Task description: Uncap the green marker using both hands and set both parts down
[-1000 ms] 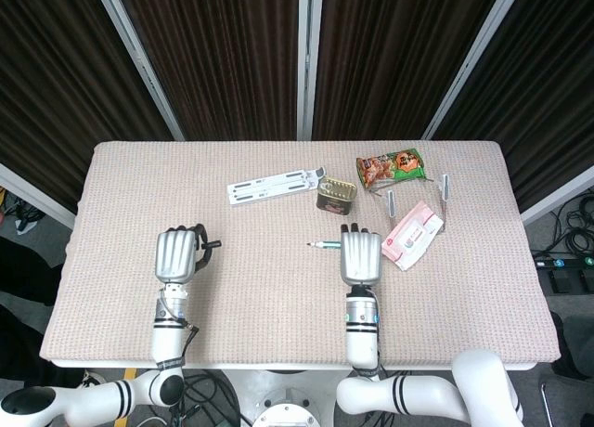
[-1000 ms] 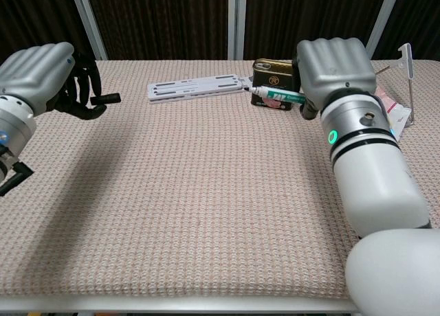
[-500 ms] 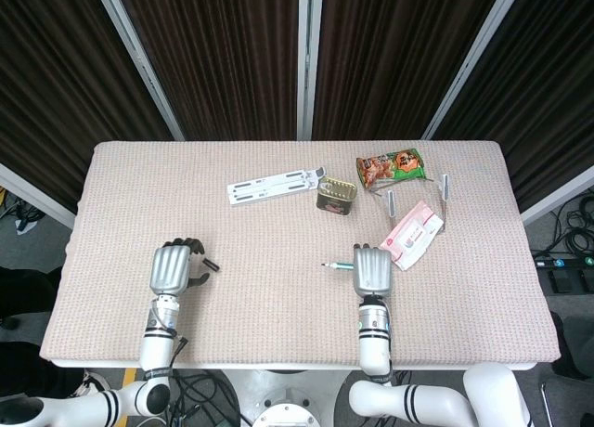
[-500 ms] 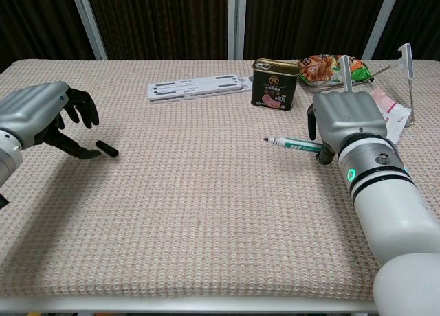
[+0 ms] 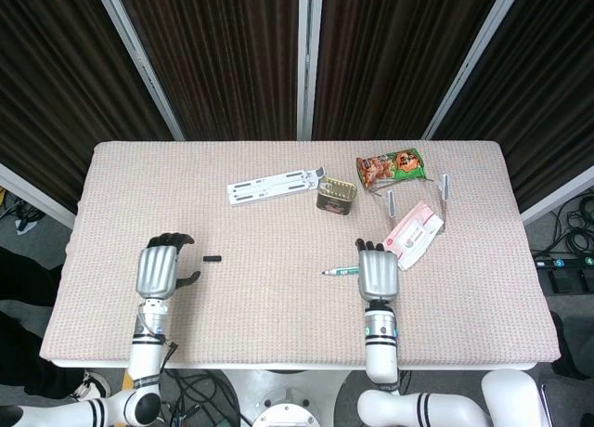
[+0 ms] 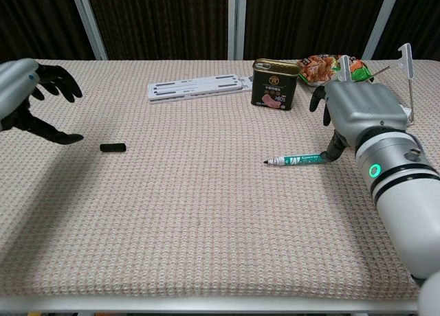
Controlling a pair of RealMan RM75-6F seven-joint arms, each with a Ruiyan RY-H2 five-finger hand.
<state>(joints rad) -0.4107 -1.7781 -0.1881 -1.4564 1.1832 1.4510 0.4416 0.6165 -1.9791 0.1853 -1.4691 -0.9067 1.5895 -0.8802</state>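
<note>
The green marker body (image 6: 297, 160) (image 5: 340, 273) lies uncapped on the beige cloth, tip pointing left. Just right of it, my right hand (image 6: 357, 110) (image 5: 378, 274) hovers with fingers apart and holds nothing; its thumb is close to the marker's rear end. The small black cap (image 6: 112, 148) (image 5: 213, 258) lies on the cloth at the left. My left hand (image 6: 31, 99) (image 5: 159, 269) is raised left of the cap, fingers spread and empty.
At the back of the table lie a white folded stand (image 5: 276, 186), a tin can (image 6: 275, 84), a snack bag (image 5: 391, 166), a pink packet (image 5: 412, 235) and a wire stand (image 6: 407, 75).
Both hands have let go: the marker body now lies free on the cloth and the cap lies apart from the left hand. Both hands opened and pulled back toward the table's near edge.
</note>
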